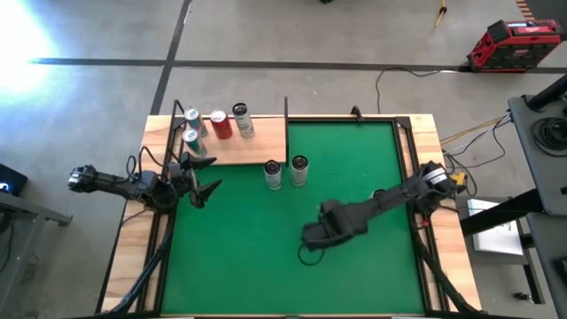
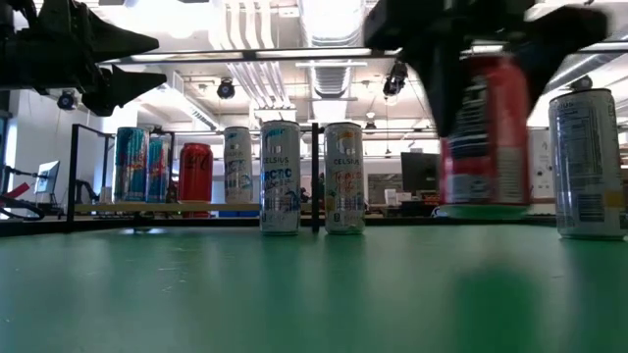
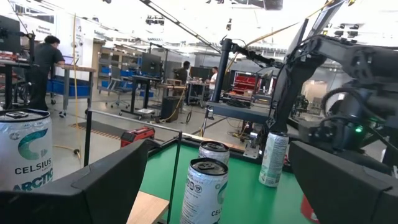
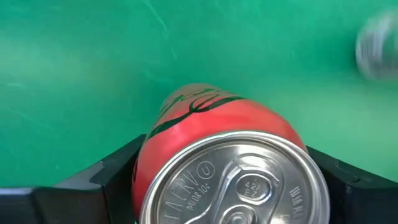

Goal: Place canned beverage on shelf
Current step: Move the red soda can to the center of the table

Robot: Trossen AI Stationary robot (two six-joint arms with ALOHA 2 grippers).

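Note:
My right gripper (image 1: 319, 232) hangs over the middle of the green mat (image 1: 248, 266), shut on a red can (image 4: 230, 155), which also shows in the low view (image 2: 486, 137). The shelf (image 1: 239, 152), a light-wood board with black rods, lies at the mat's far left and bears several upright cans (image 1: 220, 124). Two white cans (image 1: 273, 175) (image 1: 299, 170) stand on the mat beside the shelf's right end. My left gripper (image 1: 202, 182) waits open at the mat's left edge, near the shelf, with nothing between its fingers. My right gripper pinches the red can's side wall just below its top rim (image 4: 146, 168) between its two fingers (image 4: 112, 177), one on each side. The fingers come from above, pointing down. The can hangs upright below them, its base (image 2: 486, 208) lifted clear of the mat.
Another tall can (image 2: 586, 162) stands on the mat toward the right, near my right arm. Black rods (image 1: 285, 115) rise at the shelf's edges. The mat's near half is open. People and workbenches show in the room beyond the table.

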